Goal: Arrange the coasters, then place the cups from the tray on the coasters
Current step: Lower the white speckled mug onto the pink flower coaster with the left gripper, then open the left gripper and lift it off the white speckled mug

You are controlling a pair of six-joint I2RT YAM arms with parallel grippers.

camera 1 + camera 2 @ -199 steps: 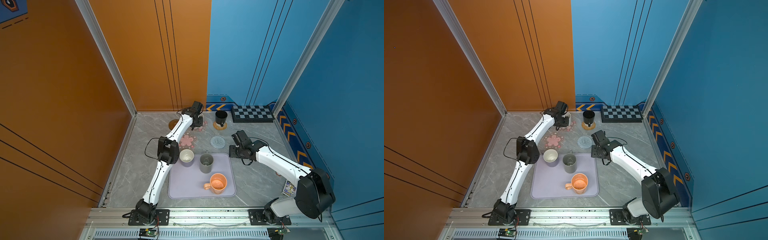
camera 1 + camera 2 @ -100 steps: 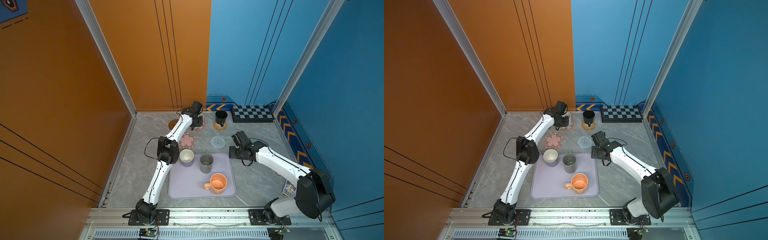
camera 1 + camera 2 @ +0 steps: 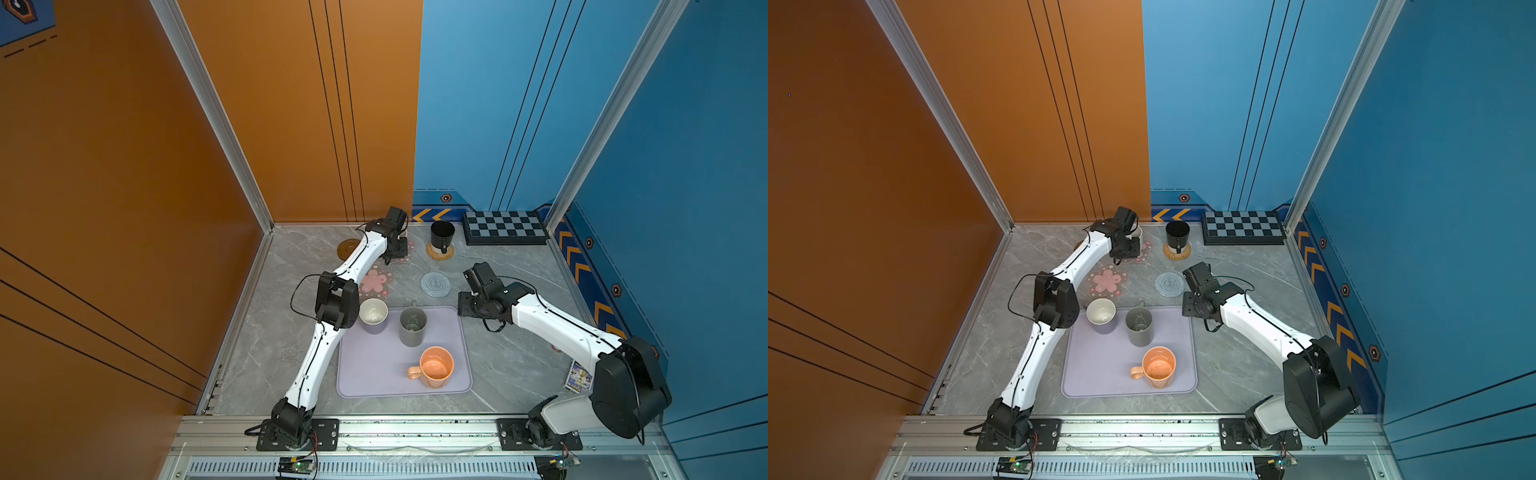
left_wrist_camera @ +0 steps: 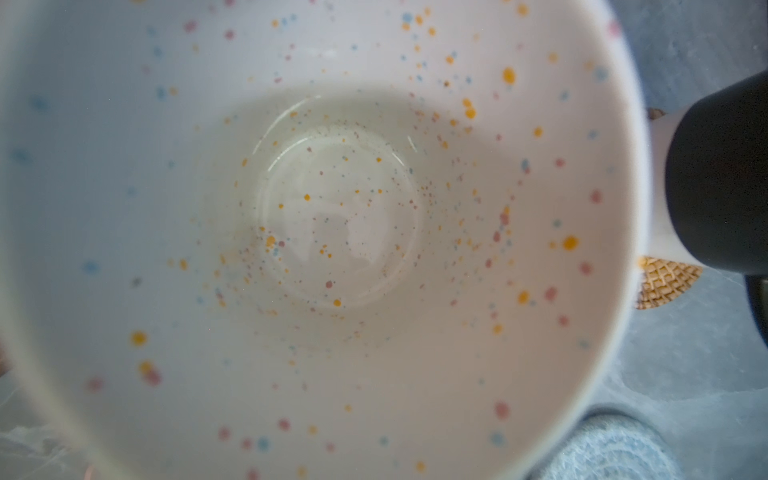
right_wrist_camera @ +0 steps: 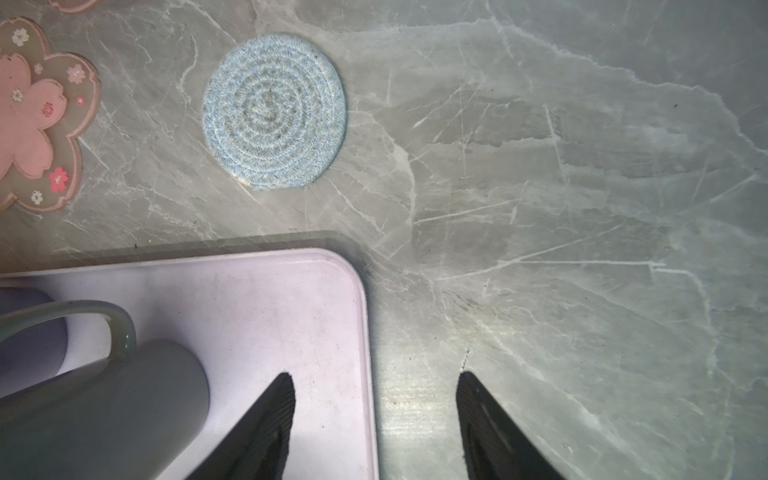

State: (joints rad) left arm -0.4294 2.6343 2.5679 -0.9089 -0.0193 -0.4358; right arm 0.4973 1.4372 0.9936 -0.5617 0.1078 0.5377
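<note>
spreading across the lower half of both top views, the grey marble table (image 3: 511, 365) carries everything. the pale lavender tray (image 3: 374, 374) lies low in the middle of the frame with three mugs on it: the tall grey mug (image 3: 412, 328) at its upper edge, the lavender mug (image 3: 373, 316) at its upper left corner, and the orange mug (image 3: 435, 368) toward its lower right, handle pointing left. the checkered board (image 3: 505, 227) sits at the table's upper right against the blue wall.

the left gripper (image 3: 397, 249) reaches to the top centre of the table, over the far pink flower coaster (image 3: 409, 249). the white speckled mug (image 4: 332, 249) fills its wrist view, seen from straight above. no finger shows outside the rim, and i cannot tell whether the jaws are clamped. the right gripper (image 5: 374, 376) hangs over the tray's upper right corner, jaws apart with nothing between them.

just left of the board, the black mug (image 3: 441, 235) stands on the tan rattan coaster (image 3: 439, 252). the near pink flower coaster (image 3: 376, 281) and the grey-blue woven coaster (image 3: 435, 284) lie bare just above the tray. the brown wooden disc (image 3: 348, 248) lies bare at the table's upper left.
</note>
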